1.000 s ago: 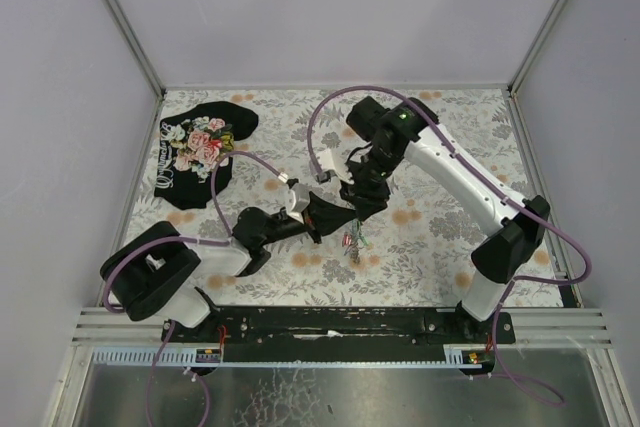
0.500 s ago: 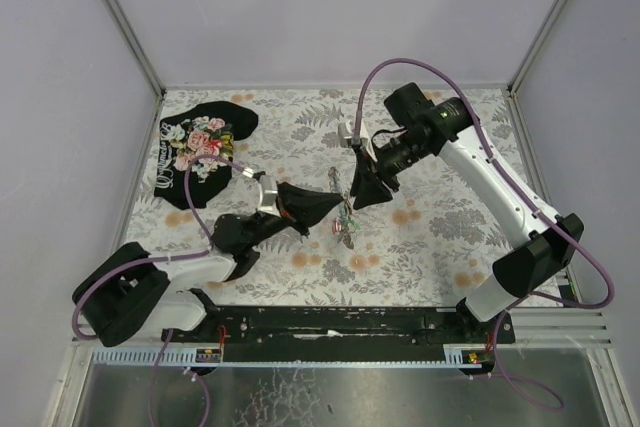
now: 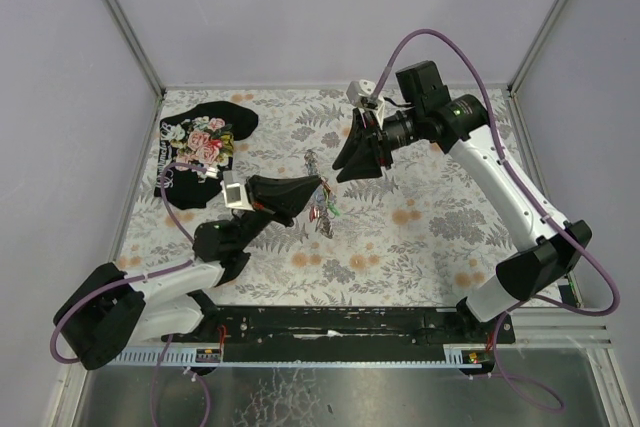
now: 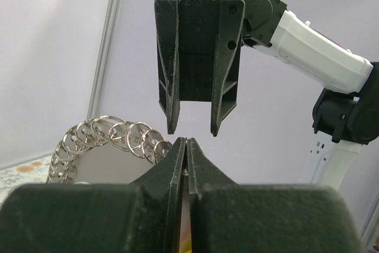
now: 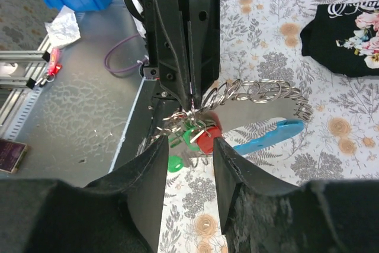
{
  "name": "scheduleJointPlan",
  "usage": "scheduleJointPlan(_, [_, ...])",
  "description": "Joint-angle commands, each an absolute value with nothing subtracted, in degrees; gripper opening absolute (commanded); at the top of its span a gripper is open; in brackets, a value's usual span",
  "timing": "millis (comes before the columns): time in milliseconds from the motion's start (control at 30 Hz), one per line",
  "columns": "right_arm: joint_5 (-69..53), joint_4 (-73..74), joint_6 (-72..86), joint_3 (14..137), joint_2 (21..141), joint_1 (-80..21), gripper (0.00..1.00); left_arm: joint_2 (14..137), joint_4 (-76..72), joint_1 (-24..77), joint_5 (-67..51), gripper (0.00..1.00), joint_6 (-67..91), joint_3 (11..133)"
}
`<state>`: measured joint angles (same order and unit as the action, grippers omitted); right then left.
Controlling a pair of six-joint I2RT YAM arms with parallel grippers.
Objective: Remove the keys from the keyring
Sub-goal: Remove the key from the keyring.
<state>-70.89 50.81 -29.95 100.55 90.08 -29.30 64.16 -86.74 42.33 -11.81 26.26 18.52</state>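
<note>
My left gripper point(image 3: 316, 187) is shut on the thin keyring point(image 5: 190, 106) and holds it above the table. The keys point(image 3: 322, 217) hang below it in a bunch, with a red head point(image 5: 205, 141) and green heads point(image 5: 175, 163) showing. A chain of silvery rings point(image 5: 260, 90) and a grey and light-blue fob point(image 5: 273, 133) trail from the ring. My right gripper point(image 3: 341, 170) faces the left one from the far side. It is open, its fingertips point(image 4: 172, 128) just short of the left jaws and touching nothing. In the right wrist view the keys show between its fingers point(image 5: 228, 164).
A black floral cloth point(image 3: 200, 147) lies at the table's far left. The flowered table cover point(image 3: 440, 227) runs to a metal rail point(image 3: 340, 319) at the near edge. Grey walls close in both sides and the back.
The left arm has lifted the keyring and carried it left and away from the near edge. The right gripper has risen along with the left one, staying close to the keys.
</note>
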Motion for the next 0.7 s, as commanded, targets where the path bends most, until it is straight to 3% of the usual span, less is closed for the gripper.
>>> scheduleJointPlan(0, [-76.21, 44.57, -23.88, 99.57, 88.33, -29.25, 0.43, 64.01, -91.85, 42.13, -10.51, 0.00, 29.00, 20.74])
scheduleJointPlan(467, [-74.35, 36.15, -18.44, 93.51, 88.59, -32.81, 0.41, 64.45, -91.85, 41.97, -10.62, 0.00, 30.06, 21.45])
scheduleJointPlan(667, [-74.19, 36.06, -18.73, 93.32, 88.33, -33.02, 0.27, 64.34, -91.79, 42.01, -10.30, 0.00, 30.14, 21.45])
